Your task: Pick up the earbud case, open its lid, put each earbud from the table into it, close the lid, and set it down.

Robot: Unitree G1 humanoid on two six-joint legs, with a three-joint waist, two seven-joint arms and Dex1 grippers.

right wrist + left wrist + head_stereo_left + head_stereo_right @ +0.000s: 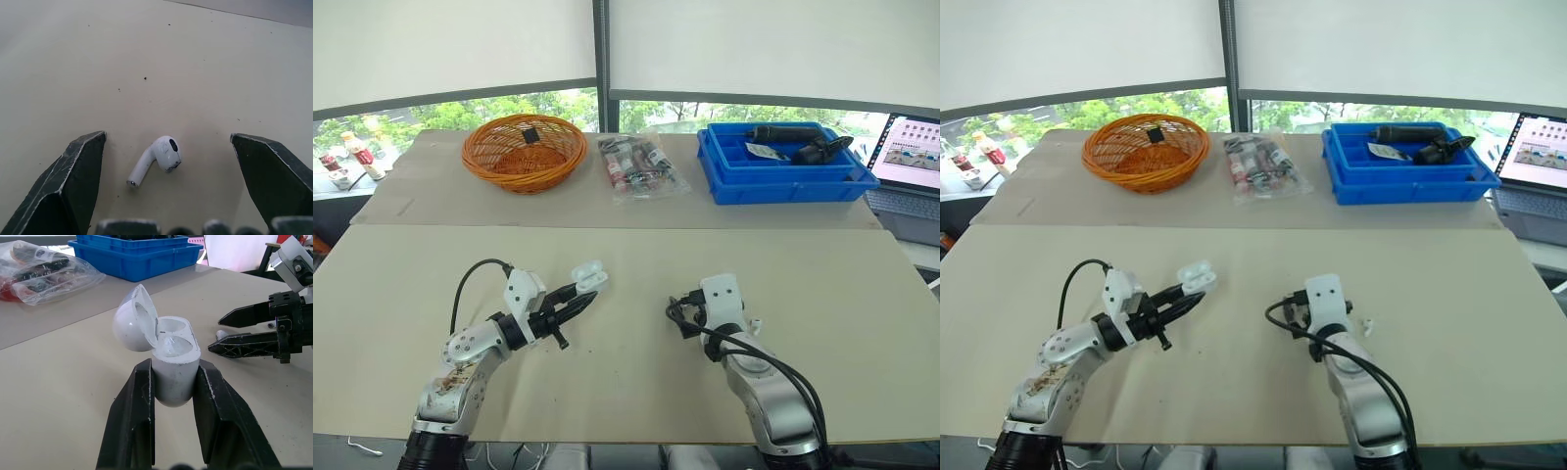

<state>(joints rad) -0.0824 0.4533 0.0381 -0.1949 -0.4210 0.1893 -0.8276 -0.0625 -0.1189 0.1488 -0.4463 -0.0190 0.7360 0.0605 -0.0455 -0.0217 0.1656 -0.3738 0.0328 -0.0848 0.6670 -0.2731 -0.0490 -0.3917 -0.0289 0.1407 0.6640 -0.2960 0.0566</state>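
While the left gripper (pixel 579 298) clamps the earbud case (pixel 175 367) by its rounded body over the near-left table (pixel 626 382), lid (pixel 134 320) hinged open, the right gripper (pixel 167 137) hangs at near right, fingers spread wide either side of one earbud (pixel 159 157). Earbud: glossy white plastic, bulbous head, short stem, likely slippery; best pinched squarely across the head, fingers lowered evenly. Case: smooth white shell, two sockets, both empty

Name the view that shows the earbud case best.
Left wrist view: the earbud case sits close up between the fingers of the left gripper, lid hinged open, both sockets visible. The eye views show it small and white at that gripper's tips.
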